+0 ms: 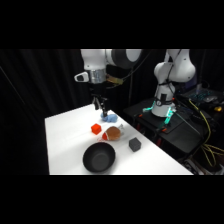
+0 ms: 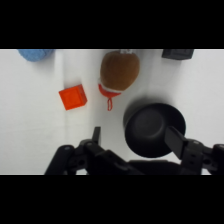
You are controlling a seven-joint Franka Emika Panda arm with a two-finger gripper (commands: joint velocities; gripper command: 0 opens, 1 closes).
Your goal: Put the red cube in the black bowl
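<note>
Above a white counter, the black bowl sits empty while the gripper, fingers spread wide and holding nothing, hovers short of the red cube lying beside it, apparently approaching, needing next to centre and descend.

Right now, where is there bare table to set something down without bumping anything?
Bare table lies left of the red cube and black bowl, toward the table's left edge. It is crowded around the brown object, blue object and grey cube.
</note>
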